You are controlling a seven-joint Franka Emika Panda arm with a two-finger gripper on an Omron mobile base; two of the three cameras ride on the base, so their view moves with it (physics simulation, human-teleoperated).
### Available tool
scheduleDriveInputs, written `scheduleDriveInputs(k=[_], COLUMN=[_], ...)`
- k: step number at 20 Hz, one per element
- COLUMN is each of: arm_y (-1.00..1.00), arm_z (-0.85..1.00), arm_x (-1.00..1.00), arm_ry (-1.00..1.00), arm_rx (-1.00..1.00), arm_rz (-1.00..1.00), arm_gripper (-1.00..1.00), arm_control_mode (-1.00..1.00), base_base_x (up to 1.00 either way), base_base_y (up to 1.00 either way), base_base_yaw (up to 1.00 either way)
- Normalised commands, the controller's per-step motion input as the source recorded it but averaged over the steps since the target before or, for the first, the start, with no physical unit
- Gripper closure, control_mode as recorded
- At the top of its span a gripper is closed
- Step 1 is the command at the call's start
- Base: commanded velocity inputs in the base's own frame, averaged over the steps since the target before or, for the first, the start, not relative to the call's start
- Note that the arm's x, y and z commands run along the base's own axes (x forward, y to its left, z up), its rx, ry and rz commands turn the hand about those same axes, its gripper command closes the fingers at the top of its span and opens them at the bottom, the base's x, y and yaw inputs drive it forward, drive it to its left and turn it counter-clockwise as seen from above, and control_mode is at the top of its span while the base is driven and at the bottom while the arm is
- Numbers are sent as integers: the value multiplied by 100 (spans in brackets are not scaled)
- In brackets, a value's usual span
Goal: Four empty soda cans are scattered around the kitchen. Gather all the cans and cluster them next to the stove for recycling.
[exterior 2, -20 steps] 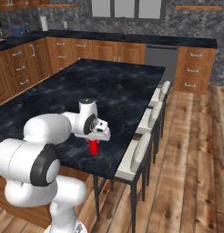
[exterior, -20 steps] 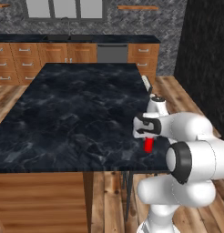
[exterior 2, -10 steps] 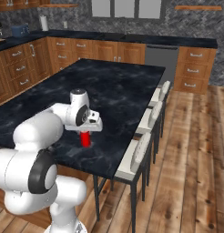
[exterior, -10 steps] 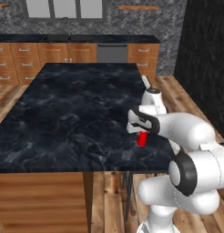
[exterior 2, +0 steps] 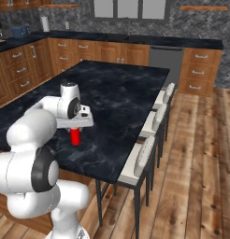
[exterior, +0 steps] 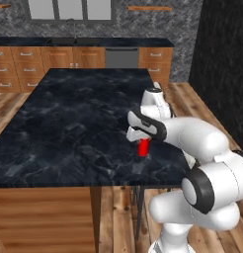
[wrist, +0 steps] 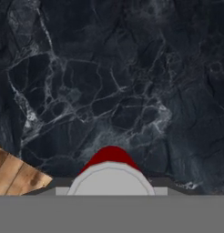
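Observation:
A bright red soda can (exterior: 142, 147) hangs upright just over the black marbled island counter (exterior: 69, 123), near its front right part. My gripper (exterior: 142, 141) points down and is shut on the can's upper end. From the other side, the soda can (exterior 2: 75, 137) shows below the gripper (exterior 2: 75, 130). In the hand view the can's silvery top and red body (wrist: 110, 158) sit between the fingertips at the bottom, with counter beyond. The stove is out of view.
White stools (exterior 2: 152, 126) line the island's right side. Wood cabinets (exterior: 59, 58) and a grey dishwasher (exterior: 121, 57) stand along the back wall under a black counter. A tall black wall (exterior: 222, 59) rises at the right. Wood plank floor (exterior 2: 201, 154) surrounds the island.
The arm has swung left and a little farther over the island, carrying the red can with it. The grip has stayed shut and the base has stayed put.

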Motion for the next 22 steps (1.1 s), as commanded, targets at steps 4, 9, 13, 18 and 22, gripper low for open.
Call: scheduleDriveInputs(k=[4, 9, 13, 18, 22], arm_y=[41, 22, 4, -2, -6], arm_z=[26, 24, 17, 5, 0], arm_x=[-1, 0, -3, -10, -16], arm_ry=[5, 1, 0, -1, -9], arm_rx=[0, 0, 0, 0, -3], arm_rz=[8, 6, 4, 2, 0], arm_gripper=[100, 100, 100, 100, 100], arm_control_mode=[-100, -100, -100, -100, -100], base_base_x=[0, 0, 0, 0, 0], base_base_y=[0, 0, 0, 0, 0], base_base_yaw=[0, 0, 0, 0, 0])
